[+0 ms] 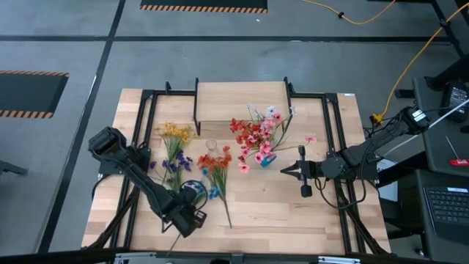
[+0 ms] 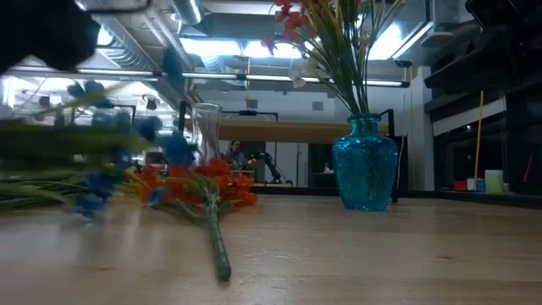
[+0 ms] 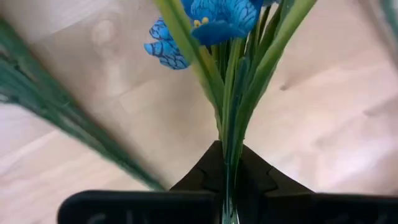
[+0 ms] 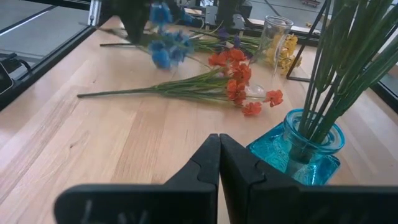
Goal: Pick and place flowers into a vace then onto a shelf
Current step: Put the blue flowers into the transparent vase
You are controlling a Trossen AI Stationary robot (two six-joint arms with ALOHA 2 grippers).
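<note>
Left end effector (image 3: 229, 186) clamps blue flowers (image 3: 205, 25); orange spray (image 1: 215, 163) and glass (image 1: 211, 145) lie near.

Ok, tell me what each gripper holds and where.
Left gripper pinches the blue flowers by their green stems. Right gripper is shut, holding nothing, beside the blue vase.

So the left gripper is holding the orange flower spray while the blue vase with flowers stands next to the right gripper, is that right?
Not quite. The left gripper is shut on the blue flower spray, as the left wrist view shows; the orange spray lies loose on the table. The rest holds: the blue vase with flowers stands next to the right gripper.
</note>
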